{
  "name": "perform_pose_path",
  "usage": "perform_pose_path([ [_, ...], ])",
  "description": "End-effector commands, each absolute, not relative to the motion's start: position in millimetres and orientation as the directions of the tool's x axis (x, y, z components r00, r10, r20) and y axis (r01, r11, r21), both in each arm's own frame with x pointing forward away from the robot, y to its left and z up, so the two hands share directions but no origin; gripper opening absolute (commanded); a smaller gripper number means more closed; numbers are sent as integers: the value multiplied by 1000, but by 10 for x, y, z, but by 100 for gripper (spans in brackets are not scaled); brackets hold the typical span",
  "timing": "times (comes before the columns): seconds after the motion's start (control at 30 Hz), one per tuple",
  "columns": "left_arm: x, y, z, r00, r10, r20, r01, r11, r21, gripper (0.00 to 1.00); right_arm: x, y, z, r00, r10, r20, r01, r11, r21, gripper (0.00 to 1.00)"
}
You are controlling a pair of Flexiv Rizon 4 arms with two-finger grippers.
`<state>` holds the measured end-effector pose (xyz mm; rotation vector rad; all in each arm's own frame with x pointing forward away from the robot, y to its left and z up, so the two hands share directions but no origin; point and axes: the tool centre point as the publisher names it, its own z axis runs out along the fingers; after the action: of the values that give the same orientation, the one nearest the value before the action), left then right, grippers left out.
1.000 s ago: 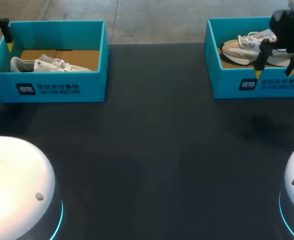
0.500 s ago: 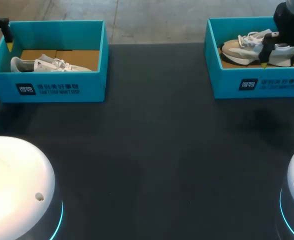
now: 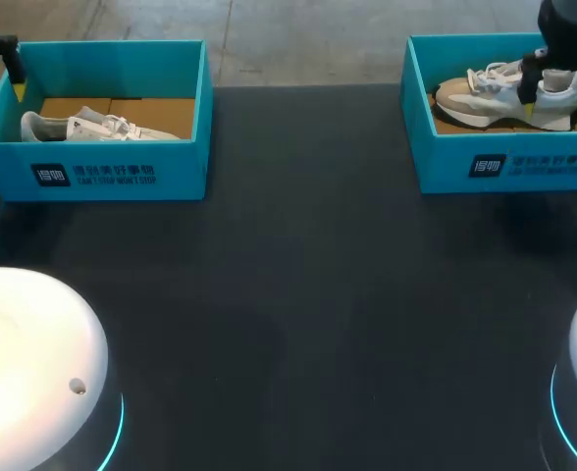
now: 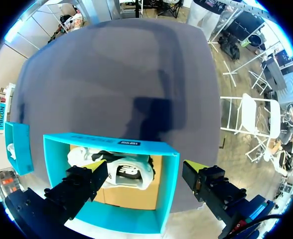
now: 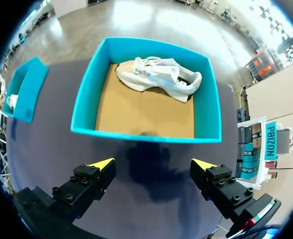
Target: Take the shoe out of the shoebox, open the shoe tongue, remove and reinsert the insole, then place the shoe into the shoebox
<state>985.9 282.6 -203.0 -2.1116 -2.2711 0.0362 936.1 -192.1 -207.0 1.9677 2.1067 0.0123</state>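
Shoe (image 5: 159, 77) is sitting in the right shoebox (image 5: 146, 135) by its far wall, so I'm hovering the right gripper (image 5: 154, 164) over the near wall w/ fingers spread wide, prob. for a reach-in. Left gripper (image 4: 144, 167), also released, is hanging over the other shoebox (image 4: 111, 144), out of the way.
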Motion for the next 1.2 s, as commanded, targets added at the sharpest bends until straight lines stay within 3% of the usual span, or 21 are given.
perform_pose_path([
  [0.03, 9850, 2831, -2030, -71, 997, 14, 997, 72, -42, 100, 9710, -2015, -2095, -50, 984, -169, 988, 73, 135, 100],
  [0.43, 9850, 2831, -2030, -71, 997, 14, 997, 72, -42, 100, 10200, -2358, -2184, -22, 981, -191, 992, 44, 115, 100],
  [1.2, 9850, 2831, -2030, -71, 997, 14, 997, 72, -42, 100, 10468, -2529, -2216, 4, 978, -210, 989, 26, 144, 100],
])
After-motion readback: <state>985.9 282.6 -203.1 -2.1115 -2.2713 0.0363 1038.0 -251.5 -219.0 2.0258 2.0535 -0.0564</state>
